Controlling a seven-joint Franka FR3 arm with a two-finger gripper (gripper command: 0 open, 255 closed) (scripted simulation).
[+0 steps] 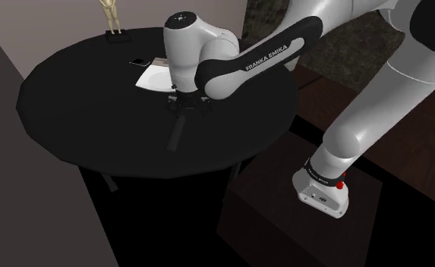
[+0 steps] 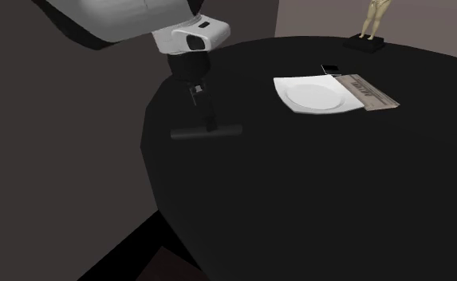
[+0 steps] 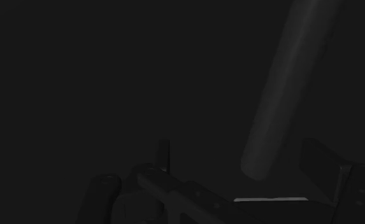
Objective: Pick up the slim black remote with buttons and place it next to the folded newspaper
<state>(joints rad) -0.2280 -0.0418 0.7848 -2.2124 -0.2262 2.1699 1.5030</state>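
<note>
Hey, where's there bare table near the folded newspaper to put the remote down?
The table is bare in the second exterior view in front of the newspaper and to its right, out to the rim. Crowded on its left: the white plate lies against it, with a small dark object and the figurine behind.

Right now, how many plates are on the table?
1. The white plate lies on the round black table, its edge meeting the newspaper, well apart from the remote under the gripper. No other seems hidden.
</note>
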